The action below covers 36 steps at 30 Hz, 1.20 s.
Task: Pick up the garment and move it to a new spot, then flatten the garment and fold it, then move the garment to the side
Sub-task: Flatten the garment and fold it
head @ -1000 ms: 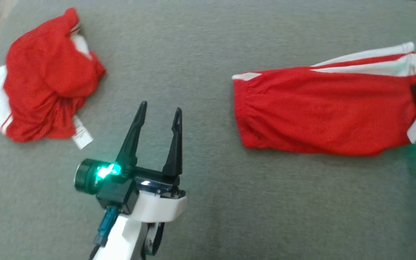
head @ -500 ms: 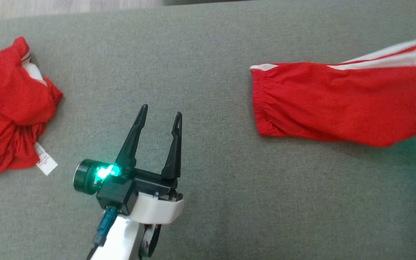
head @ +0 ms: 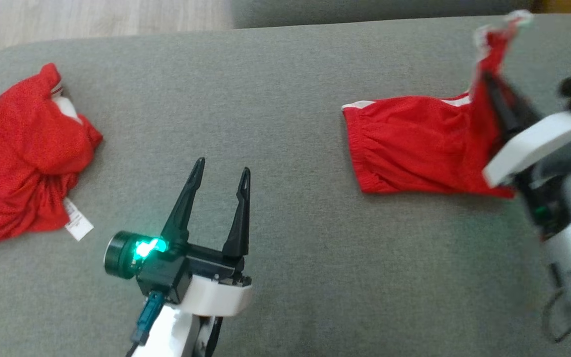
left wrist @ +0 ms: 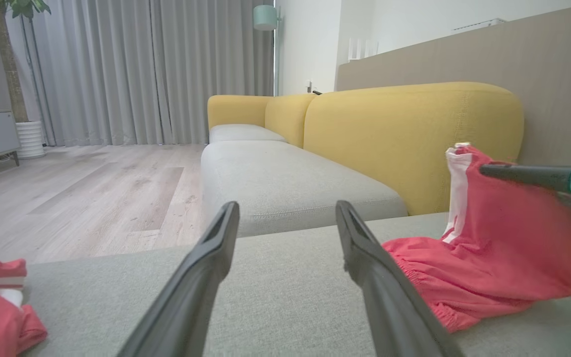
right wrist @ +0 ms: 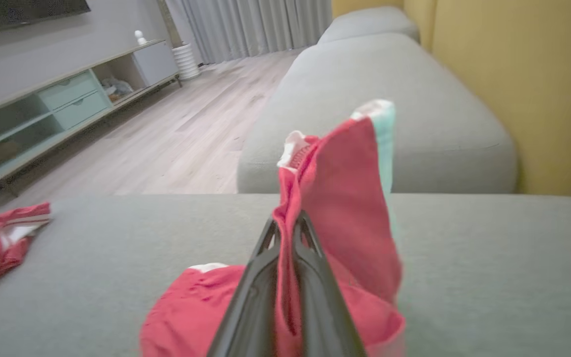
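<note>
**A:** Working on a big grey fabric sofa seat [head: 285,114]. Red mesh shorts with white side stripes [head: 414,148] lying toward its right end, with the elastic waistband flat on the cushion and the leg end standing up in a peak. Also a crumpled red-and-white garment [head: 23,153] bunched by the left edge. Any tips on handling?

**B:** Looks featherlight and floppy, zero stiffness, so expect sagging and bunching from any single pinch. Probably grippy enough as mesh, not slippery, nothing fragile. Right gripper [head: 489,84] clamped tight on the striped corner of that leg end, pressed together through the cloth. Left gripper [head: 222,168] spread wide, holding nothing, hovering over bare cushion nearer the front edge, well apart from both garments. Best bet imo: grab the waistband end or the other hem corner with the free one, then pull taut to flatten.
</note>
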### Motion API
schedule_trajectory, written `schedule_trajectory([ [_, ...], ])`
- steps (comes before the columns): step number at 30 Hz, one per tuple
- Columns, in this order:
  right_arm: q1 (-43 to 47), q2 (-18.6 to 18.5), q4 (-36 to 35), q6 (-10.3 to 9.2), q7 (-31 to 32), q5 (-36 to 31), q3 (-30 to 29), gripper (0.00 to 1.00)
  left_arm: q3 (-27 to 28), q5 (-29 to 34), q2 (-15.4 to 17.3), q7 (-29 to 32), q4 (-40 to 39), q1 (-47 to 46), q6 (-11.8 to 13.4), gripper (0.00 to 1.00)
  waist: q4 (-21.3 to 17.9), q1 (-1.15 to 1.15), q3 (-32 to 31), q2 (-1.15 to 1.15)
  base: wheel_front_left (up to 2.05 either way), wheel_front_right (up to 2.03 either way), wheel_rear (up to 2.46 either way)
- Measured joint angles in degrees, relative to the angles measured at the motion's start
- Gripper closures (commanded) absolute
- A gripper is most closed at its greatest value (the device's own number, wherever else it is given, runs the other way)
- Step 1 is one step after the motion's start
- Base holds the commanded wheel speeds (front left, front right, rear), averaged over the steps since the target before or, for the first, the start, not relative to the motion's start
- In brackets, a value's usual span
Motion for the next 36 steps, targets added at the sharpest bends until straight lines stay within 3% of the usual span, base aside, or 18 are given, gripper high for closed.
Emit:
schedule_trajectory([
  [5,4.41,9.49,-3.07,0.0,3.9,-4.27,-0.83,1.0,-0.22,-0.04,0.01,0.0,0.36,0.18,-0.01,0.0,1.51,0.0,0.23,0.0,0.0,0.0,0.0],
  [6,5.0,11.18,-3.05,0.0,4.28,-5.14,-0.58,0.94,-0.34,-0.13,0.01,0.0,0.44,0.18,-0.03,0.0,1.86,0.0,0.3,0.0,0.0,0.0,0.0],
  [7,5.56,12.79,-2.99,0.0,4.76,-5.81,-0.16,0.64,-0.42,-0.15,0.01,0.0,0.55,0.17,-0.15,0.0,2.23,0.0,0.35,0.0,0.0,0.0,0.0],
  [8,6.05,14.39,-2.69,0.0,4.83,-6.16,0.12,0.64,-0.6,-0.16,0.01,0.0,0.69,0.17,-0.47,0.0,2.63,0.0,0.37,0.0,0.0,0.0,0.0],
  [9,6.47,15.75,-2.44,0.0,5.12,-6.48,0.43,0.04,-0.75,-0.16,0.01,0.0,0.87,0.16,-0.46,0.0,3.02,0.0,0.36,0.0,0.0,0.0,0.0],
  [10,6.85,16.52,-2.41,0.0,5.21,-6.77,1.16,0.0,-0.9,-0.18,0.01,0.0,1.05,0.16,-0.47,0.0,3.38,0.01,0.28,0.0,0.0,0.0,0.0],
  [14,7.28,17.3,-2.91,0.0,3.3,-6.76,0.75,0.0,-0.96,-0.18,0.02,0.0,1.4,0.23,-0.42,0.0,3.94,0.0,-0.95,0.0,0.0,0.0,0.0],
  [19,8.69,14.64,-6.3,0.0,-3.35,-7.21,-3.35,0.0,-0.59,-0.18,0.01,0.0,1.43,1.75,-0.23,0.0,3.98,0.0,-3.54,0.0,0.0,0.0,0.0],
  [23,14.34,11.37,-6.49,0.0,-8.61,-7.11,-7.88,0.0,0.16,-0.76,0.03,0.0,1.43,4.94,0.68,0.0,3.99,0.0,-6.38,0.0,0.0,0.0,0.0],
  [28,23.57,9.45,-5.24,0.0,-17.93,-8.62,-9.45,0.0,2.29,-1.18,0.14,0.0,1.78,9.49,1.68,0.0,3.53,-0.01,-10.72,0.0,0.0,0.0,0.0],
  [33,28.7,9.35,-4.76,0.0,-20.08,-12.28,-9.16,0.0,3.82,-0.13,0.68,0.01,2.5,13.13,2.11,0.0,2.94,-0.01,-13.3,0.0,0.0,0.0,0.0],
  [36,31.17,10.01,-8.21,0.0,-20.09,-15.34,-9.2,0.0,5.58,-0.15,0.67,0.01,2.79,15.12,2.34,0.0,2.48,-0.01,-14.45,0.0,0.0,0.0,0.0],
])
